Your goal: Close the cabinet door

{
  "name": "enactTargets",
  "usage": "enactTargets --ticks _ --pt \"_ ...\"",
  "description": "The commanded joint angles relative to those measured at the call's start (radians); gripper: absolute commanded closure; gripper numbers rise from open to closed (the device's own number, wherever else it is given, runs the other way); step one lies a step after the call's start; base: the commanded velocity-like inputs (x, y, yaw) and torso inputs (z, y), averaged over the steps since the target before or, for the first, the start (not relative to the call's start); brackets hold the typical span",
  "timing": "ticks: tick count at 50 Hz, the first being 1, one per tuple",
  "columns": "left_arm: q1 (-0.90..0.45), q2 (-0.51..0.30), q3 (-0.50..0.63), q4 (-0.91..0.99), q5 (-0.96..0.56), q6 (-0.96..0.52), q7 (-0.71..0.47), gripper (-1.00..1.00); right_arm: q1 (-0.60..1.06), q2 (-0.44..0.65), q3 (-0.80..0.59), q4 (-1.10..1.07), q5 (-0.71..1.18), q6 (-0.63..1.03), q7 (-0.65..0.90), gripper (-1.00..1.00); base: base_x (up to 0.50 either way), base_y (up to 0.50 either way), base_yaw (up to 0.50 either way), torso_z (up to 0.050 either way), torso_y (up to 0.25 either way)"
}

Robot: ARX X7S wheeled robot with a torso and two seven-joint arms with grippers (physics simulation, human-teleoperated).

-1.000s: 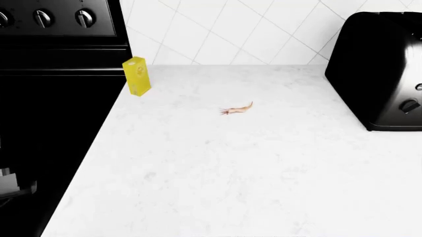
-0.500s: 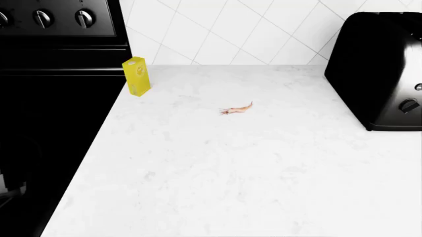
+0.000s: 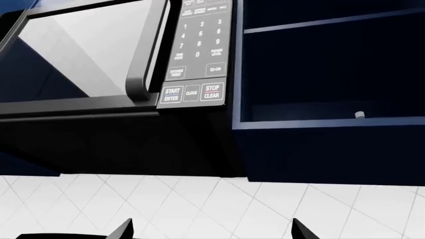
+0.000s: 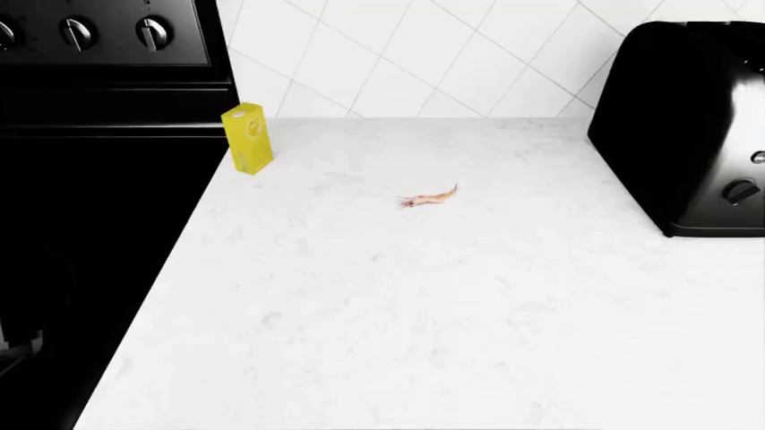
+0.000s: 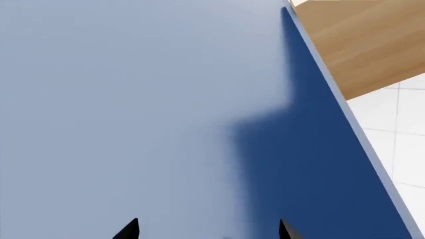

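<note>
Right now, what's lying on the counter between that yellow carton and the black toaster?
In the head view, only a small shrimp lies between the yellow carton and toaster.

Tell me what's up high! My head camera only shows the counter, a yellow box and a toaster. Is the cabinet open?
Observer: Yes. The left wrist view shows an open dark cabinet beside the microwave, its shelves in view.
Operator: Where's its door?
Observer: A blue door panel fills the right wrist view.
Operator: Is a gripper holding it?
Observer: No. The right gripper is open, with only its fingertips showing in front of the panel.
</note>
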State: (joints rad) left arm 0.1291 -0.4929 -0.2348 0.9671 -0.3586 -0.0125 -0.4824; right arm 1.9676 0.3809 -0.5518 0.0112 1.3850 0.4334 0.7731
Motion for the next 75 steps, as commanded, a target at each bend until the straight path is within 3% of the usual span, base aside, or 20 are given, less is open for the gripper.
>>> enactTargets --ticks 1,45,53,65,67,75 --pt "0.006 -0.001 0.0 -0.009 0.001 0.011 -0.001 -1.0 -0.078 0.001 -0.059 0.113 -0.018 0.015 -0.005 -1.0 0.0 0.0 0.0 0.01 0.0" --pt "0.022 -0.002 0.012 -0.036 0.012 0.041 -0.005 -1.0 -0.247 -0.056 -0.094 0.308 -0.04 -0.052 -0.124 -1.0 0.0 0.0 0.0 0.0 0.0" --pt "0.022 -0.005 0.013 -0.038 0.01 0.041 -0.006 -1.0 -0.244 -0.076 -0.095 0.368 0.038 0.017 -0.196 -1.0 0.0 0.0 0.0 0.0 0.0" --pt "0.019 -0.011 0.018 -0.033 0.009 0.034 -0.01 -1.0 -0.218 -0.07 -0.099 0.393 0.069 0.069 -0.169 -1.0 0.0 0.0 0.0 0.0 0.0" --pt "0.018 -0.012 0.019 -0.032 0.009 0.033 -0.011 -1.0 -0.225 -0.081 -0.066 0.405 0.117 0.06 -0.3 -1.0 0.0 0.0 0.0 0.0 0.0" --pt "0.019 -0.012 0.023 -0.035 0.013 0.036 -0.012 -1.0 -0.227 -0.118 -0.021 0.52 0.277 0.149 -0.339 -1.0 0.0 0.0 0.0 0.0 0.0"
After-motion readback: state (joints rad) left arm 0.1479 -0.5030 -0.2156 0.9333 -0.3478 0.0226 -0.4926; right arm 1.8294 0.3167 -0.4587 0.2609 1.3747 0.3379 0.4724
